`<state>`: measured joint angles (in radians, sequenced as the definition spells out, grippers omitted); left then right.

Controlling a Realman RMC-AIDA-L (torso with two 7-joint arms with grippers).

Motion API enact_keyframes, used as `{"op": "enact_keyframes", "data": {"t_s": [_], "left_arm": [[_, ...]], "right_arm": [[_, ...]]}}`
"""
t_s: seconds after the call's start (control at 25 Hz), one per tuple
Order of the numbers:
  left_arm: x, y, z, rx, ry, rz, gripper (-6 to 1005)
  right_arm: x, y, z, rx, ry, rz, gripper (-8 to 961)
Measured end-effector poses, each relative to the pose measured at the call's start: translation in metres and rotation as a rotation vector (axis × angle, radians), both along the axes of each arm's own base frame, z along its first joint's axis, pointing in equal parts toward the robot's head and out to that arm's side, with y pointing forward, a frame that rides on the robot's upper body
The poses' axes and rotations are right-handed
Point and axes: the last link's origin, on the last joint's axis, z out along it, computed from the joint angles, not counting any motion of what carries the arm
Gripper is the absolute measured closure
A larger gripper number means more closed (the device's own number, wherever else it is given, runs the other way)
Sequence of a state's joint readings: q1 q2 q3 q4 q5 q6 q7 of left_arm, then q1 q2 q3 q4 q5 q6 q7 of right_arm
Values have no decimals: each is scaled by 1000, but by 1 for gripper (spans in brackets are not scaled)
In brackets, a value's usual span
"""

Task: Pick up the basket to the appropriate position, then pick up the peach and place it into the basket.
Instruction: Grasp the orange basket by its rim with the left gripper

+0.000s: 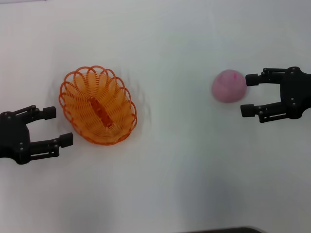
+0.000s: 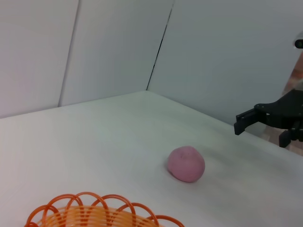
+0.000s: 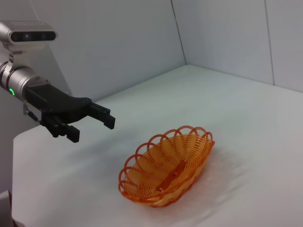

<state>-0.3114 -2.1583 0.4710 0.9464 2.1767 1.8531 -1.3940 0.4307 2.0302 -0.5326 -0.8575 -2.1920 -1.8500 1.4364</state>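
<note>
The orange wire-loop basket (image 1: 97,106) rests on the white table, left of centre, and also shows in the right wrist view (image 3: 165,165); only its rim (image 2: 94,215) shows in the left wrist view. My left gripper (image 1: 58,126) is open just left of it, with its near fingertip close to the rim and nothing between the fingers; the right wrist view also shows this gripper (image 3: 92,128). The pink peach (image 1: 228,86) lies at the right, also seen from the left wrist (image 2: 186,163). My right gripper (image 1: 249,95) is open, with its fingertips just right of the peach and not around it.
The white table (image 1: 175,174) runs between basket and peach. Grey walls meet at a far corner (image 2: 147,90) behind the table. A dark edge (image 1: 218,230) shows at the table's near side.
</note>
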Motion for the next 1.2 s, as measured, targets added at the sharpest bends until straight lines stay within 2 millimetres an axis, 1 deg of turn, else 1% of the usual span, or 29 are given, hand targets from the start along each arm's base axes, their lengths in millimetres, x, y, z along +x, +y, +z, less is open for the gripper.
{"op": "enact_keyframes", "data": {"t_s": [0.72, 1.0, 1.2], "left_arm": [[1, 0, 0, -8, -5, -2, 116], [5, 4, 2, -8, -3, -12, 116], [13, 16, 4, -22, 12, -15, 116]], "right_arm": [[-2, 0, -2, -13, -3, 6, 1], [-1, 0, -1, -12, -5, 6, 2], [-1, 0, -1, -11, -5, 5, 2]]}}
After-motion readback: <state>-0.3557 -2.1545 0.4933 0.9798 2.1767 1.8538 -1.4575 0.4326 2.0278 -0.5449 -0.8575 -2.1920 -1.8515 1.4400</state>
